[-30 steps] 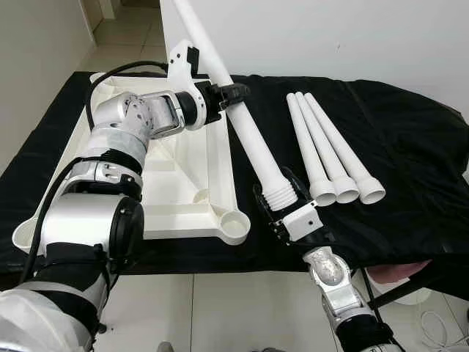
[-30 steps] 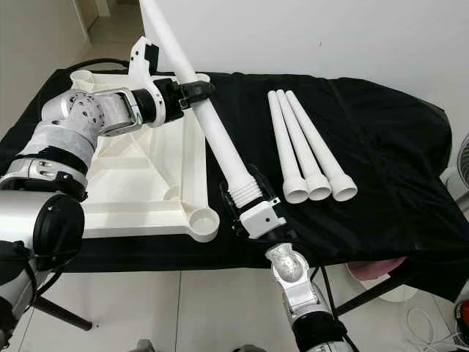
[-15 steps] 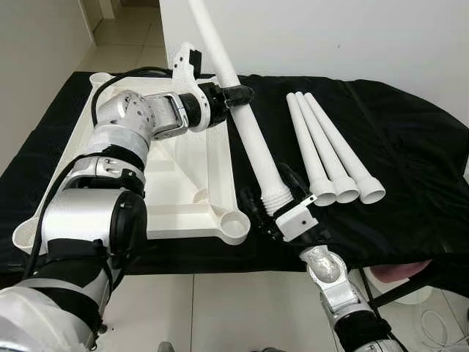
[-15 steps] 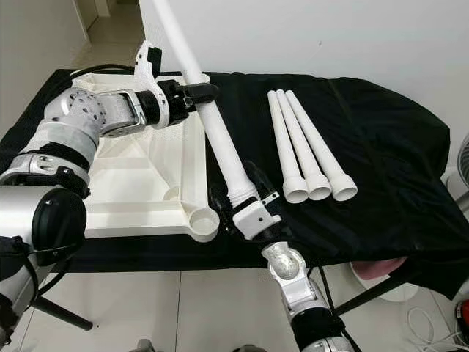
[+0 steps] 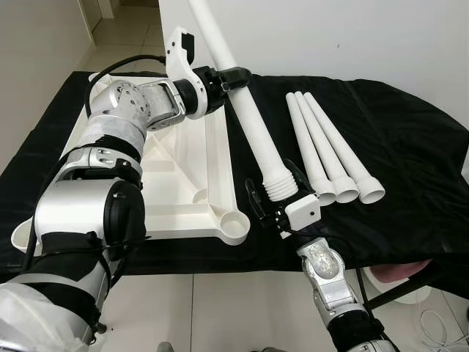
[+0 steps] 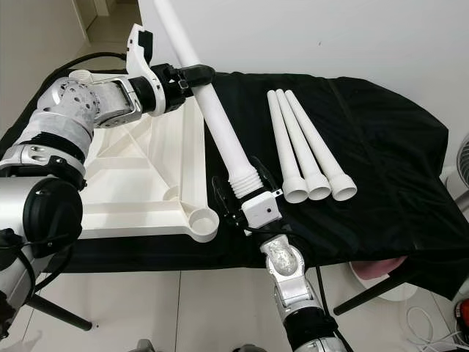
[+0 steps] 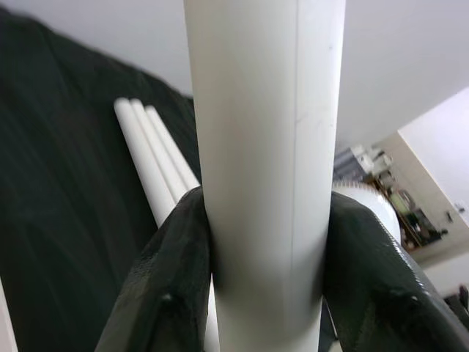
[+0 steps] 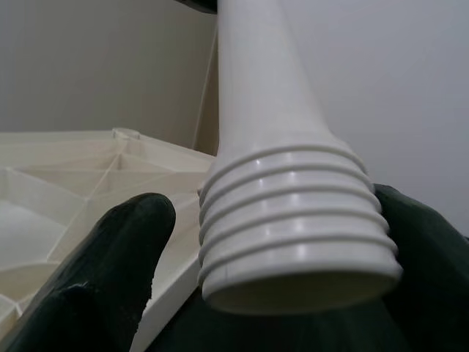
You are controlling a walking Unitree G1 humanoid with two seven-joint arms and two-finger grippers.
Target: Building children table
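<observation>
Here your left gripper [image 5: 233, 79] clamps the table leg [image 5: 253, 128] mid-shaft while your right gripper [image 5: 277, 199] brackets its threaded end, fingers spread, likely to steer it toward the tabletop's corner socket [image 5: 234, 222]

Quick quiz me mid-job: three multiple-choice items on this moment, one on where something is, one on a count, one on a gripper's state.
1. Where is the threaded end of the held leg?
A. at the right gripper
B. screwed into the tabletop
C. on the floor

2. How many loose legs lie on the black cloth?
A. one
B. three
C. five

3. What is the left gripper doing?
A. hanging open
B. resting on the cloth
C. clamped on the leg's shaft

Key:
1 A, the ribbed end sits between the right gripper's fingers.
2 B, three lie side by side.
3 C, the left wrist view shows both fingers pressing the shaft.
</observation>
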